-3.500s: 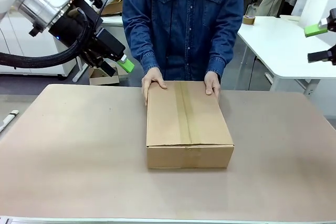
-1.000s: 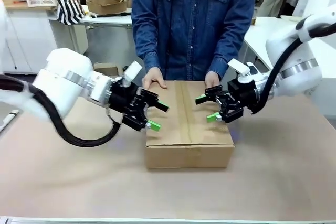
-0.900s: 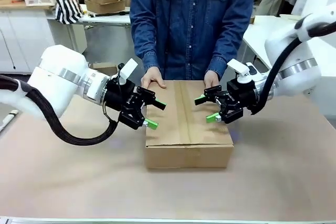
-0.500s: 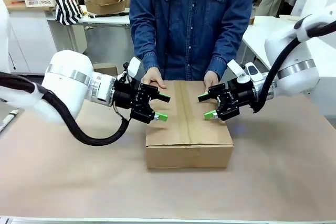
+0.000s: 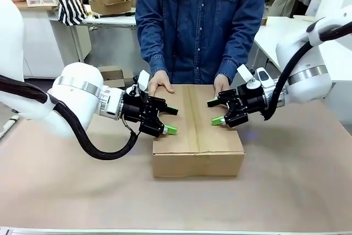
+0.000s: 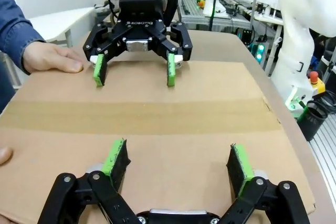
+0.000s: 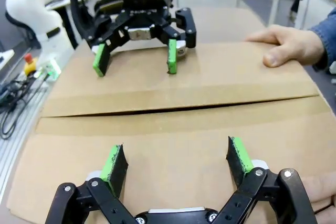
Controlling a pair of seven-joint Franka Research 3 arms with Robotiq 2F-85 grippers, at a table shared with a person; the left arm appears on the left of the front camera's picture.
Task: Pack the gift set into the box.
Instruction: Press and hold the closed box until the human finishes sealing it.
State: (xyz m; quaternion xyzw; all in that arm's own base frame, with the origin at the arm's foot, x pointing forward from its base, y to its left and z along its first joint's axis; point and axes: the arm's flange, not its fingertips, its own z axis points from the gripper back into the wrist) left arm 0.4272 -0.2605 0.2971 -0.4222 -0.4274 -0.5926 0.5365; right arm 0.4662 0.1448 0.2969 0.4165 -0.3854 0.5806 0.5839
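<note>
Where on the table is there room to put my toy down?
The table is bare along the near edge in front of the box, and at the box's far left and far right. It is crowded over the box top: the left gripper, the right gripper and the person's hands are all there.

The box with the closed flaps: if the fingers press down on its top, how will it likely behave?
The box is corrugated cardboard, so probably stiff at the edges. The right wrist view shows a gap along the centre seam, so the flaps may sag inward. It sits flat and low, with the person's hands on the far edge, so tipping seems unlikely.
</note>
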